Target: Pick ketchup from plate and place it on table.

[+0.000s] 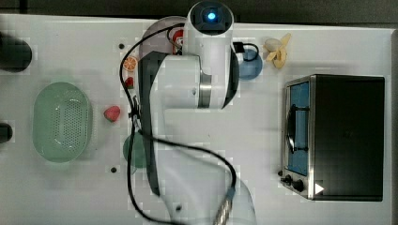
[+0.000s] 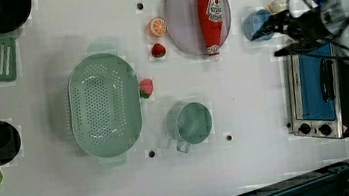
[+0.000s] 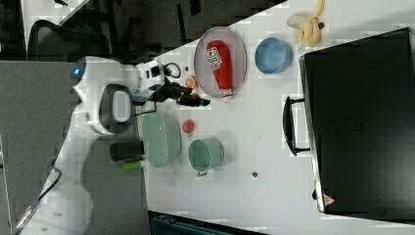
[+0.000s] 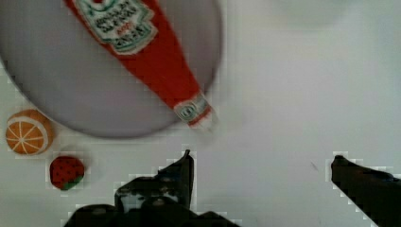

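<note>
**Gripper poised short of the ketchup**

The gripper [image 4: 260, 165] hangs wide open and empty above the bare white surface [image 4: 293, 94]. Just ahead of its fingertips lies the ketchup [image 4: 156, 71], flat on the plate [image 4: 61, 94], its capped neck overhanging the rim toward the gripper. The wide spread probably readies the fingers to straddle the bottle. To one side, off the plate, sit an orange slice [image 4: 27, 132] and a strawberry [image 4: 67, 172].

white arm [image 1: 187, 89] stretched forward, gripper [image 4: 260, 165] pointing down, jaws wide apart
</note>
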Controlling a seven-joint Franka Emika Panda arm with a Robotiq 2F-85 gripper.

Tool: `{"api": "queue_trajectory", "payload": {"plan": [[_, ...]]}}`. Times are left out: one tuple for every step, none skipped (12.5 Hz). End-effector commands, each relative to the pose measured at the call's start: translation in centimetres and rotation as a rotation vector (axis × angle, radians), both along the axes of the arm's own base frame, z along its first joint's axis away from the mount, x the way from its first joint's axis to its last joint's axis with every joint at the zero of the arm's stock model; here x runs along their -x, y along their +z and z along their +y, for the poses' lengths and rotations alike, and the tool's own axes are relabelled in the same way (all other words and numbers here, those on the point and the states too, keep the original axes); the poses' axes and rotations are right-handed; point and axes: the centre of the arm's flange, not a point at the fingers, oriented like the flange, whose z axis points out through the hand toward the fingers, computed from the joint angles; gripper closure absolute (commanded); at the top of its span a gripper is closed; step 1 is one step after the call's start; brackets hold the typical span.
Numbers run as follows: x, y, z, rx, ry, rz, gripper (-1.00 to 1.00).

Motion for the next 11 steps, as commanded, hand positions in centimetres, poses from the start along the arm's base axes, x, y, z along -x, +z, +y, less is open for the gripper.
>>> {"api": "queue_trajectory", "payload": {"plan": [[-1.7, -1.2, 2.6, -0.030, 0.312, -0.118, -1.00], [-2.3, -2.8, 3.0, -0.031, 0.370, -0.154, -1.00], [-2.7, -4.4, 3.5, -0.031, 0.420, -0.183, -1.00], [-3.1, -5.7, 3.9, -0.029, 0.456, -0.213, -1.00], [-3.3, -7.0, 4.4, -0.027, 0.479, -0.232, -1.00], [-3.3, -8.3, 4.7, -0.022, 0.491, -0.239, -1.00], [-3.4, -9.4, 4.8, -0.014, 0.504, -0.240, -1.00], [-3.4, -10.6, 4.8, -0.001, 0.519, -0.242, -1.00], [-3.6, -11.5, 4.8, 0.012, 0.534, -0.254, -1.00], [-3.9, -12.1, 4.8, 0.024, 0.546, -0.273, -1.00], [-4.2, -12.7, 4.8, 0.030, 0.551, -0.292, -1.00]]}}
